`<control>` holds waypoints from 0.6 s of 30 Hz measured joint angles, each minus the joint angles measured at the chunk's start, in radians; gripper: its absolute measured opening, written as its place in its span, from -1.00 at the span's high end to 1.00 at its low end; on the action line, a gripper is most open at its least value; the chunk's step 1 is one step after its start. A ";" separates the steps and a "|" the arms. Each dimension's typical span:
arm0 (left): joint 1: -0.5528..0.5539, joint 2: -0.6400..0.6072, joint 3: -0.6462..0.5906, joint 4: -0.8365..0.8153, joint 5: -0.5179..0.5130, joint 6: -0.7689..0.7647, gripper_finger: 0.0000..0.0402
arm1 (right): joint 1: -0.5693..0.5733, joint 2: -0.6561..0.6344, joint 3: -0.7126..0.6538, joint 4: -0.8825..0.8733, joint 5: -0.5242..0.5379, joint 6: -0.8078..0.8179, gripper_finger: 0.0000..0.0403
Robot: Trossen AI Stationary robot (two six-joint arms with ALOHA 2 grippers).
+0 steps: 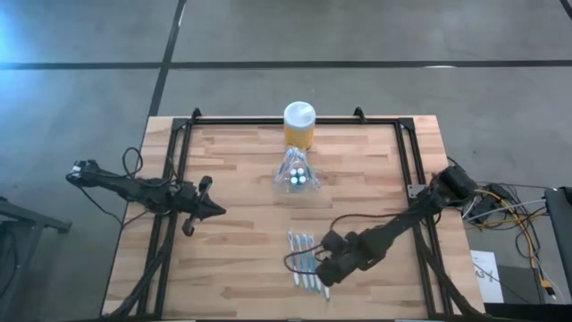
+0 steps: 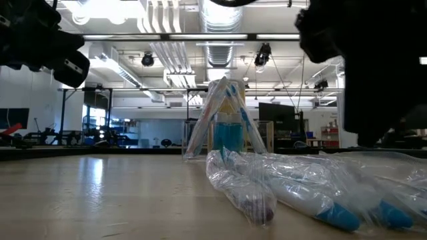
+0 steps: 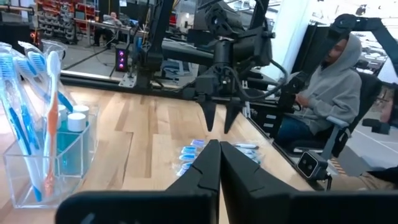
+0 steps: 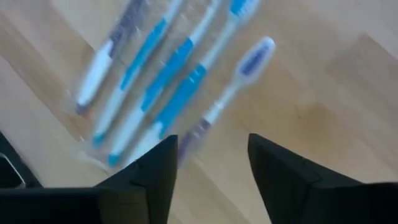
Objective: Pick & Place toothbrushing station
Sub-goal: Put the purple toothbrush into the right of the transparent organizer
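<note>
The toothbrushing station (image 1: pixel 296 174) is a small clear plastic holder with toothbrushes standing in it. It rests by its base on the table's far middle, just near of the yellow jar (image 1: pixel 299 125), and also shows in the left wrist view (image 3: pixel 46 155) and the low view (image 2: pixel 223 127). My left gripper (image 1: pixel 219 212) is shut and empty, left of the station, above the table. My right gripper (image 1: pixel 323 273) is open, over a row of plastic-wrapped toothbrushes (image 4: pixel 161 81) at the near middle; a purple-handled brush (image 4: pixel 239 71) lies below the gap.
The yellow jar with a white lid stands at the table's far edge. The wrapped toothbrushes (image 1: pixel 304 259) lie flat near the front. A black frame (image 1: pixel 179 161) runs along the table's sides. A person in a grey hoodie (image 3: pixel 329 93) sits beyond the table's right side.
</note>
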 joint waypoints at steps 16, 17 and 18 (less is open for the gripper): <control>-0.001 0.011 0.001 -0.009 0.047 -0.012 0.98 | -0.024 0.257 0.237 -0.207 -0.073 -0.079 -0.03; -0.001 0.011 0.001 -0.009 0.048 -0.012 0.98 | -0.024 0.255 0.235 -0.213 -0.074 -0.085 -0.01; -0.001 0.011 0.001 -0.009 0.048 -0.013 0.97 | -0.024 0.253 0.233 -0.215 -0.074 -0.100 0.02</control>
